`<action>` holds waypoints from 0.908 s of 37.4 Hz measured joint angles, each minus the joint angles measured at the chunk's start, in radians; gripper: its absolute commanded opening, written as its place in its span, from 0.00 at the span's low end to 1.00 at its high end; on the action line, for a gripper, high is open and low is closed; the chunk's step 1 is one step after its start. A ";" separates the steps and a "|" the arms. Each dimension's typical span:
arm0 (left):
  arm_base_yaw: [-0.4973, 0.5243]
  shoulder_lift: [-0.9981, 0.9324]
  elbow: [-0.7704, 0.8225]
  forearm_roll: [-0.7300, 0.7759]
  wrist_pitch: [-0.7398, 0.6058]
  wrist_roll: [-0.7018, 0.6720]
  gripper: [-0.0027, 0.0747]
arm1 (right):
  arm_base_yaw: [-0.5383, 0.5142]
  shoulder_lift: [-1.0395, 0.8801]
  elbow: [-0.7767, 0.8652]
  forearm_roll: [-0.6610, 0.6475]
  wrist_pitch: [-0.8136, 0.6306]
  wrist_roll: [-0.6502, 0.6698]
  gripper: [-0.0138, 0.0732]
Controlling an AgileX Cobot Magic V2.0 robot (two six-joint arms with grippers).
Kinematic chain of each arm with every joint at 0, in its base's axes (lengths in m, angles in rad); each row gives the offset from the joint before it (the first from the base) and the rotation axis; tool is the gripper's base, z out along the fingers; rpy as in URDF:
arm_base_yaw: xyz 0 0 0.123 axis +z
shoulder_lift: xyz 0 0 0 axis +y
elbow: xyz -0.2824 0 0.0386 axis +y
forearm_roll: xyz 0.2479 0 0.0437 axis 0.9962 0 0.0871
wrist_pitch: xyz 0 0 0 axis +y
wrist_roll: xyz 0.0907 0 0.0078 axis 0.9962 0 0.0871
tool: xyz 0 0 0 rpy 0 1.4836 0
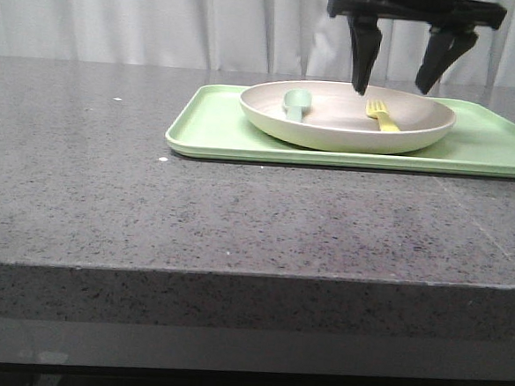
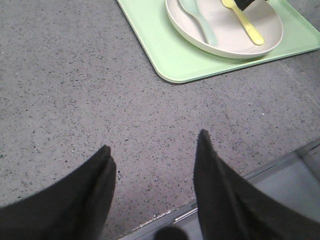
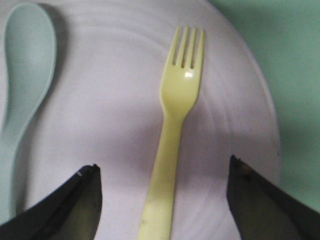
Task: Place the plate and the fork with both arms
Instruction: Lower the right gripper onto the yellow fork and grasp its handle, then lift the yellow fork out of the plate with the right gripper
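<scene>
The cream plate (image 1: 332, 132) sits on the light-green tray (image 1: 217, 133). The yellow fork (image 1: 382, 116) lies in the plate's right part, and a pale grey-green spoon (image 1: 296, 103) lies in its left part. My right gripper (image 1: 394, 83) is open and hangs just above the fork. In the right wrist view the fork (image 3: 172, 135) lies between the open fingers of the right gripper (image 3: 162, 172), untouched, with the plate (image 3: 100, 125) under it. My left gripper (image 2: 152, 145) is open and empty over the bare counter, near its front edge. It is out of the front view.
The tray (image 2: 150, 35) with the plate (image 2: 220, 42), fork (image 2: 245, 25) and spoon (image 2: 200, 25) lies well beyond the left gripper. The speckled grey counter (image 1: 151, 203) runs to a front edge (image 1: 234, 275). A white curtain hangs behind.
</scene>
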 measured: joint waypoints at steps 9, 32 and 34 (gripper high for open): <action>0.000 0.000 0.000 0.000 0.000 0.000 0.50 | 0.000 0.063 -0.036 -0.002 0.002 0.035 0.60; 0.000 0.000 0.000 0.000 0.000 0.000 0.50 | -0.006 0.088 -0.036 0.000 0.004 0.053 0.51; 0.000 0.000 0.000 0.000 0.000 0.000 0.50 | -0.006 0.090 -0.036 0.002 0.004 0.053 0.51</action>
